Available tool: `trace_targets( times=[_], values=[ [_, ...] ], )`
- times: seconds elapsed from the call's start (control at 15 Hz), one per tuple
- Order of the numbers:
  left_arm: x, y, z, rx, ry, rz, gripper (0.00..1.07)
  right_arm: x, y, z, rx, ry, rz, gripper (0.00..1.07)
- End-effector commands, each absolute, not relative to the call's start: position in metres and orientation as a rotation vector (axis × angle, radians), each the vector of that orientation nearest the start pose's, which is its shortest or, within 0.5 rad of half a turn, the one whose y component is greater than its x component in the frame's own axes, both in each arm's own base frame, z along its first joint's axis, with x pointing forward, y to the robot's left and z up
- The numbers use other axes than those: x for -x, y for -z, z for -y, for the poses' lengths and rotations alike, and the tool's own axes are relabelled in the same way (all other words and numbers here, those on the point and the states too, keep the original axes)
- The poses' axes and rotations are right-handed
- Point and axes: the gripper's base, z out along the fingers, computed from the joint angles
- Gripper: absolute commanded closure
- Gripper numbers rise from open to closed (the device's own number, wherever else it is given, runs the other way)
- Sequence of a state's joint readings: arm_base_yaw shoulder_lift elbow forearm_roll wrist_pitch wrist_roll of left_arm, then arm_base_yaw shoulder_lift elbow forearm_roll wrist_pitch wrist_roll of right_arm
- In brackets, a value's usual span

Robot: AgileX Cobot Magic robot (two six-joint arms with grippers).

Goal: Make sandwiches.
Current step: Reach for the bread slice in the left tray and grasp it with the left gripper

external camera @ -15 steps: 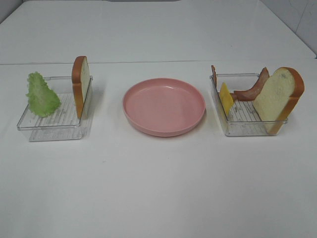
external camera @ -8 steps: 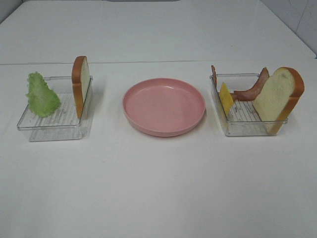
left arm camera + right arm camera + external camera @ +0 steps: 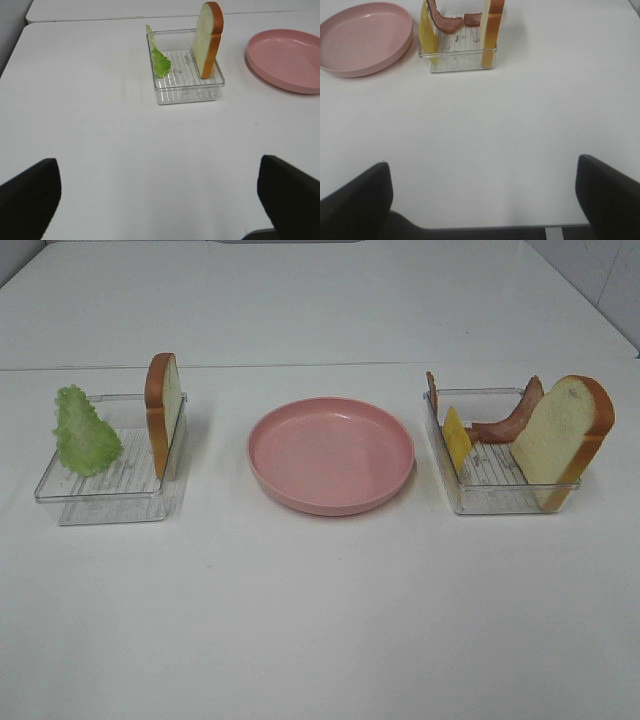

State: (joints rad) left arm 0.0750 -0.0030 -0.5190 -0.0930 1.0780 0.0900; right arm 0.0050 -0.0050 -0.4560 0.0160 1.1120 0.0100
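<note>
Your left hand point(image 3: 157, 167) and right hand point(image 3: 482, 165) gape wide, holding nothing. On the white worktop point(image 3: 320, 620), a pink plate point(image 3: 331, 453) parts the left tray point(image 3: 100, 502) (lettuce point(image 3: 85, 432), bread slice point(image 3: 165, 410)) from the right tray point(image 3: 495, 498) (cheese point(image 3: 456, 438), bacon point(image 3: 510, 420), second slice point(image 3: 560, 435)).

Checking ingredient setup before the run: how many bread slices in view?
2. One bread slice stands upright in the left tray, across from the lettuce. The second bread slice leans in the right tray. None seems hidden.

No legible text, label, brand or number anywhere
</note>
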Motion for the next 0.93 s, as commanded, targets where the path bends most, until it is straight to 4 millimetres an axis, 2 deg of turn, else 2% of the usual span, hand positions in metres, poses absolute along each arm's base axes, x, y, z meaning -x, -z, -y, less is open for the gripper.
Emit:
trace_targets(
  times=[0.07, 0.13, 0.2, 0.33, 0.4, 0.47, 0.6, 0.67, 0.73, 0.8, 0.87, 0.93],
  values=[
    [-0.001, -0.285, 0.007, -0.016, 0.011, -2.080, 0.04, 0.005, -0.261, -0.001, 0.002, -0.022, -2.108, 0.11],
    [-0.028, -0.313, 0.005, 0.007, 0.028, -2.169, 0.04, 0.005, -0.261, -0.001, 0.002, -0.022, -2.108, 0.11],
    [-0.039, -0.322, 0.004, 0.027, 0.040, -2.205, 0.04, 0.005, -0.261, -0.001, 0.002, -0.022, -2.108, 0.11],
    [-0.089, -0.352, 0.000, 0.042, 0.052, -2.377, 0.04, 0.005, -0.261, -0.001, 0.002, -0.022, -2.108, 0.11],
    [-0.130, -0.368, -0.003, 0.028, 0.047, -2.540, 0.04, 0.005, -0.261, -0.001, 0.002, -0.022, -2.108, 0.11],
    [-0.145, -0.372, -0.005, 0.014, 0.037, -2.585, 0.04, 0.005, -0.261, -0.001, 0.002, -0.022, -2.108, 0.11],
    [-0.204, -0.381, -0.012, -0.009, -0.006, -2.669, 0.04, 0.005, -0.261, -0.001, 0.002, -0.022, -2.108, 0.11],
    [-0.245, -0.383, -0.016, 0.000, -0.017, -2.724, 0.04, 0.005, -0.261, -0.001, 0.002, -0.022, -2.108, 0.11],
    [-0.257, -0.383, -0.017, -0.004, -0.016, -2.731, 0.04, 0.005, -0.261, -0.001, 0.002, -0.022, -2.108, 0.11],
    [-0.288, -0.378, -0.016, -0.037, -0.003, -2.751, 0.04, 0.005, -0.261, -0.001, 0.002, -0.022, -2.108, 0.11],
    [-0.310, -0.372, -0.009, -0.079, 0.001, -2.766, 0.04, 0.005, -0.261, -0.001, 0.002, -0.022, -2.108, 0.11],
    [-0.339, -0.357, 0.012, -0.145, 0.015, -2.801, 0.04, 0.005, -0.261, -0.001, 0.002, -0.022, -2.108, 0.11]
  ],
)
